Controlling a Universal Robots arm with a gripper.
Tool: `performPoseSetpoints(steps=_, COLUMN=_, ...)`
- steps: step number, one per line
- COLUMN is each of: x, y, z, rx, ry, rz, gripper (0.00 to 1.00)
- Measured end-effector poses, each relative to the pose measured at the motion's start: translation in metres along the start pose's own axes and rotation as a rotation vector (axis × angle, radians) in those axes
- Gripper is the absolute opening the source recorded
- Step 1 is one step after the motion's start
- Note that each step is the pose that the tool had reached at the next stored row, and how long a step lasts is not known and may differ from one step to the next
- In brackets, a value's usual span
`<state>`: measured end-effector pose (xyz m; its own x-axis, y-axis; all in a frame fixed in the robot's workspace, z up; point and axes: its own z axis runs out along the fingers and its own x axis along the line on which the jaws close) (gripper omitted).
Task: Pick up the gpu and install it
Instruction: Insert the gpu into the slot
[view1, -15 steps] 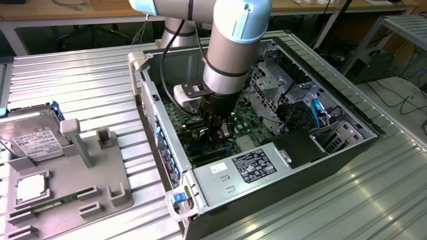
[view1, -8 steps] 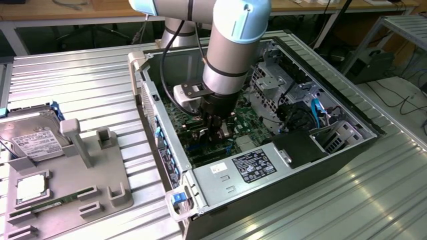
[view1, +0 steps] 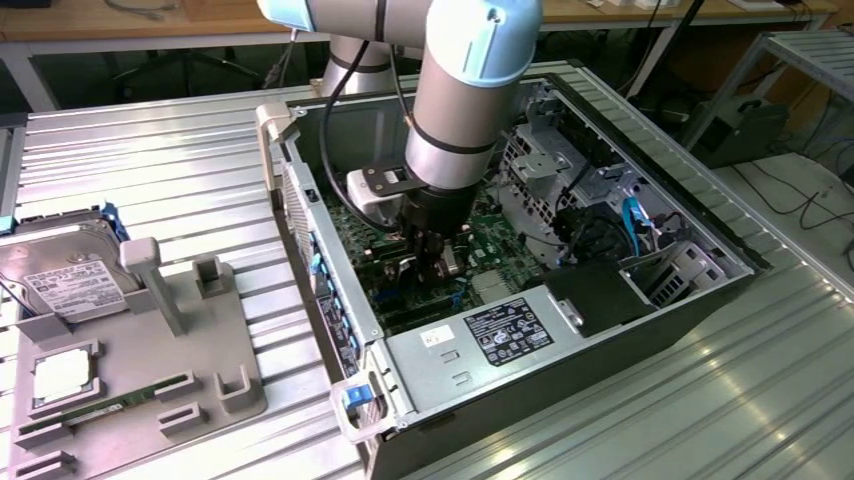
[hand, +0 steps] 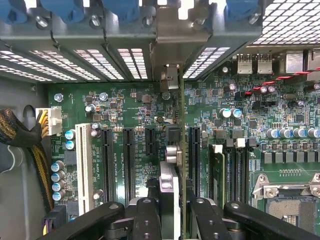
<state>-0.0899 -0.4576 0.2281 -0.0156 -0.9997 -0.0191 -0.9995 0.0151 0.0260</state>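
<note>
Exterior view first: robot arm (view1: 461, 90) reaching down into open computer case (view1: 694, 235) lying on ribbed metal table (view1: 160, 170), gripper (view1: 434, 262) low over green motherboard (view1: 501, 245) near middle of case. Dark card, gpu (view1: 430, 270), pinched upright between black fingers, lower edge close to motherboard slots; actual contact with a slot hard to judge from here. Power supply with white label (view1: 507, 332) at near end of case, blue cable (view1: 633, 215) toward exterior view's right. Well apart on exterior view's left, grey holder tray (view1: 200, 330) on table, hard drive (view1: 60, 275) with white label standing at its far end, narrow green memory stick (view1: 114, 405) lying in near part of tray. Wrist view next: black fingers (hand: 145, 217) on either side of gpu (hand: 176, 200), jaws clamped on card's edge, card seen edge-on and running away toward rear wall of case. Silver end bracket (hand: 172, 80) up against slotted rear panel (hand: 100, 62), between blue latches (hand: 125, 10). Card aligned along one black expansion slot (hand: 194, 150), other black slots and white slot (hand: 84, 162) beside it bare. Braided cable bundle with white plug (hand: 47, 120) at edge of motherboard, empty processor socket (hand: 292, 200) on far side from cables.
</note>
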Motion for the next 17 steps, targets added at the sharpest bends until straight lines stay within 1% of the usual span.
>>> performPoseSetpoints(steps=2, x=0.0001, y=0.0007, z=0.0000, rx=0.0003, ry=0.0002, rz=0.000, gripper=0.28)
performPoseSetpoints(steps=5, x=0.0000, y=0.0044, z=0.0003, rx=0.0027, ry=-0.0002, rz=-0.001, gripper=0.28)
performPoseSetpoints(steps=13, x=0.0001, y=0.0045, z=0.0002, rx=0.0027, ry=-0.0001, rz=-0.001, gripper=0.28)
performPoseSetpoints(steps=14, x=-0.0003, y=0.0049, z=0.0011, rx=0.0028, ry=-0.0030, rz=0.000, gripper=0.28)
performPoseSetpoints(steps=16, x=-0.0001, y=0.0047, z=0.0008, rx=0.0035, ry=-0.0014, rz=0.000, gripper=0.29)
performPoseSetpoints(steps=17, x=0.0000, y=0.0046, z=-0.0005, rx=0.0029, ry=-0.0003, rz=0.000, gripper=0.36)
